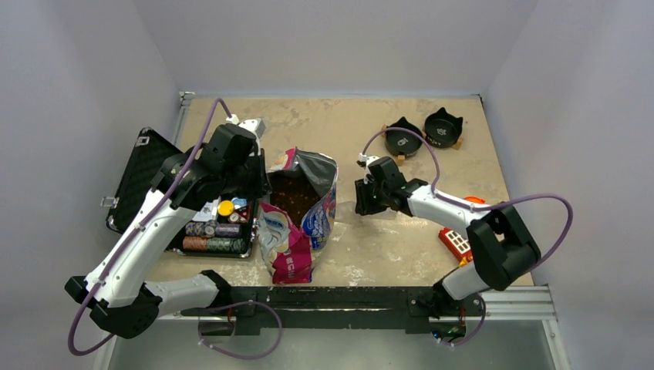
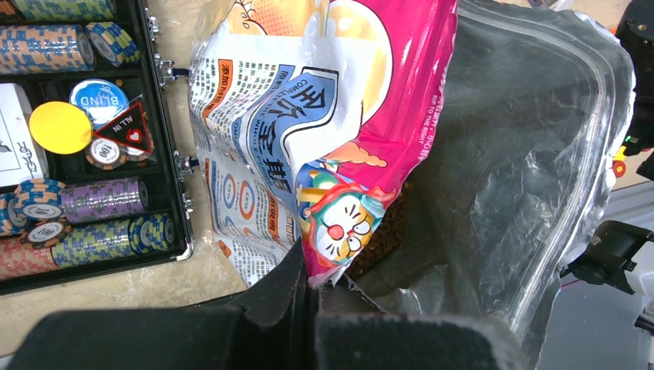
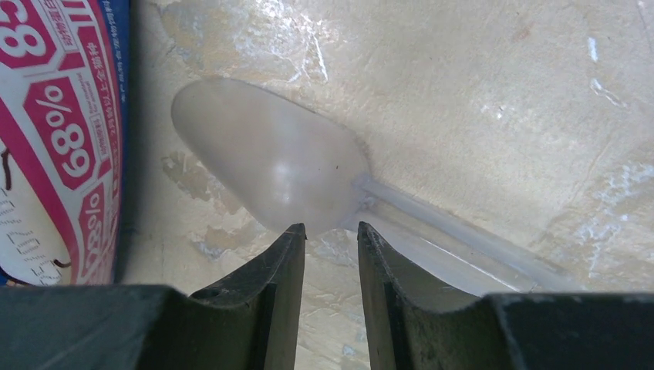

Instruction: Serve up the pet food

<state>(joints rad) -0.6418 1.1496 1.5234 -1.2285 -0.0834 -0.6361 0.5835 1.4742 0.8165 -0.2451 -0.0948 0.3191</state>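
Observation:
The pink-blue-white pet food bag stands open mid-table, with brown kibble inside. In the left wrist view the kibble shows deep in the bag. My left gripper is shut on the bag's rim and shows at its left edge in the top view. My right gripper hovers just right of the bag. Its jaws are open a little and empty, right above a clear plastic spoon lying on the table. The spoon's handle runs behind the right finger.
Two black cat-eared bowls stand at the back right. An open black case of poker chips lies left of the bag. A red toy sits by the right arm.

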